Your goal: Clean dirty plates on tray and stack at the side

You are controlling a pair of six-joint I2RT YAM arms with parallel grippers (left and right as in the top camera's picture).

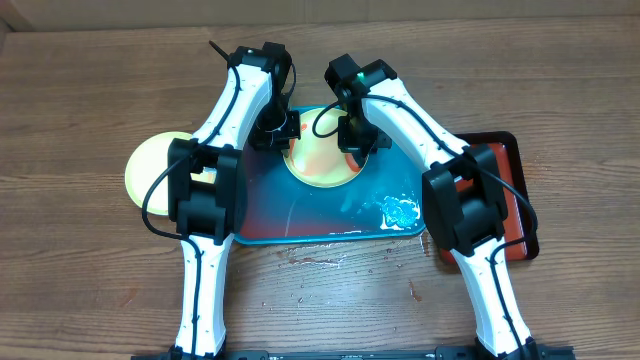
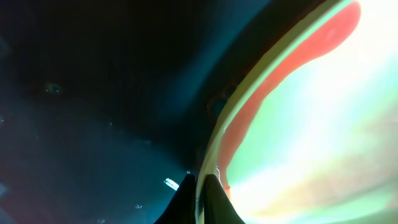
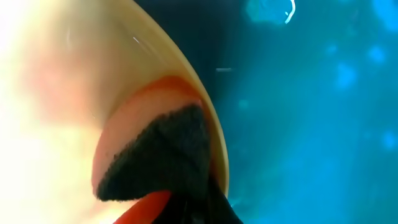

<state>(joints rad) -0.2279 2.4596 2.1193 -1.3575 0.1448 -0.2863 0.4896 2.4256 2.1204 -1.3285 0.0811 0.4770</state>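
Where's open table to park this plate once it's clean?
Bare table near-left, in front of the yellow-green plate; also the far-right corner behind the dark tray. Crowded: the teal tray middle, where left gripper and right gripper, holding a dark sponge, work the dirty plate.

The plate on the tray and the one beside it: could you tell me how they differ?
The tray plate lies in the teal tray; the side plate lies on the wooden table. The tray plate is smeared red-orange; the side plate looks clean. Both are round and yellowish.
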